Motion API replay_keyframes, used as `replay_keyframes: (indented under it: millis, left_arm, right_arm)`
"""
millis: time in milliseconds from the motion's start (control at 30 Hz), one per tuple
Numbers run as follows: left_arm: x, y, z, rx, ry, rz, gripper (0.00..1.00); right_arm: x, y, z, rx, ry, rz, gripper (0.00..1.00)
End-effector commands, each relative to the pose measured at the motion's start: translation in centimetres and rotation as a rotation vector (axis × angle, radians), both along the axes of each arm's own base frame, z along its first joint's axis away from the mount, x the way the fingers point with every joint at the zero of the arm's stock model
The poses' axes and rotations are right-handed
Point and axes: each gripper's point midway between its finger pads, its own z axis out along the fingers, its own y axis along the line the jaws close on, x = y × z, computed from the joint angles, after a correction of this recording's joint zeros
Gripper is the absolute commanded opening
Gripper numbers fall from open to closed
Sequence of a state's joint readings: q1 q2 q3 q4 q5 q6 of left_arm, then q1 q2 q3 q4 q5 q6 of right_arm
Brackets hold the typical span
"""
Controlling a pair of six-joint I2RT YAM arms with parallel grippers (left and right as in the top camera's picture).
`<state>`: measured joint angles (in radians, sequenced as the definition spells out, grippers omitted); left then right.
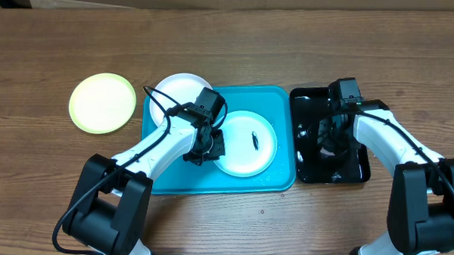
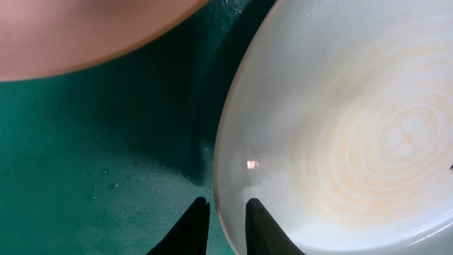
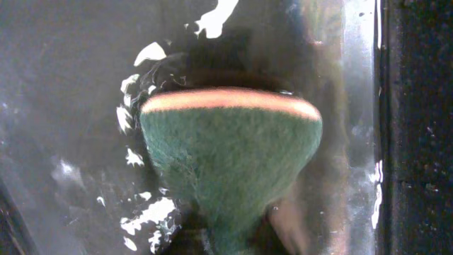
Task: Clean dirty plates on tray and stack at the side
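far left, the yellow-green plate [image 1: 102,102] lay alone on the table [image 1: 56,38]; it looked clean, so i took it for the start of the stack. the white plate [image 1: 175,89] overhung the top left corner of the turquoise tray [image 1: 210,186]. the left gripper [image 2: 225,212] pinched the rim of the other white plate [image 1: 245,147] lying in that tray, its dark smear [image 1: 254,140] not yet wiped. in the black tray [image 1: 354,171] the right gripper [image 1: 329,139] squeezed a green sponge [image 3: 230,163]. two plates seemed left to do. i could read no writing anywhere.
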<state>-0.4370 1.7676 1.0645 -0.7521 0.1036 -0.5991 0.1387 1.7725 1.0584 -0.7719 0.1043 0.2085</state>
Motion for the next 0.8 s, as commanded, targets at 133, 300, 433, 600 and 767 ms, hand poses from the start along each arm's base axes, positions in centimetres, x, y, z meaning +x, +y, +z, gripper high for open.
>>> replay_keyframes:
  millis: [133,300,433,600,767]
  left_arm:
    - [-0.45,0.23,-0.58,0.015,0.019,0.005,0.21]
    - [-0.45,0.22,-0.58,0.015,0.019,0.005,0.21]
    - [-0.45,0.22,-0.58,0.015,0.019,0.005,0.21]
    - [-0.45,0.23,-0.58,0.015,0.019,0.005,0.21]
    - [-0.45,0.22,-0.58,0.015,0.019,0.005,0.21]
  right_arm:
    - [1.18,0.16,0.49,0.005,-0.036,0.002,0.86]
    - [1.39,0.19,0.49,0.006,-0.046,0.002,0.07]
    - [1.30,0.18,-0.19,0.009,-0.058,-0.002,0.68]
    - [1.62,0.25,-0.39,0.013,-0.078,-0.002,0.07]
    - [1.65,1.02,-0.40,0.057,-0.077,0.007,0.53]
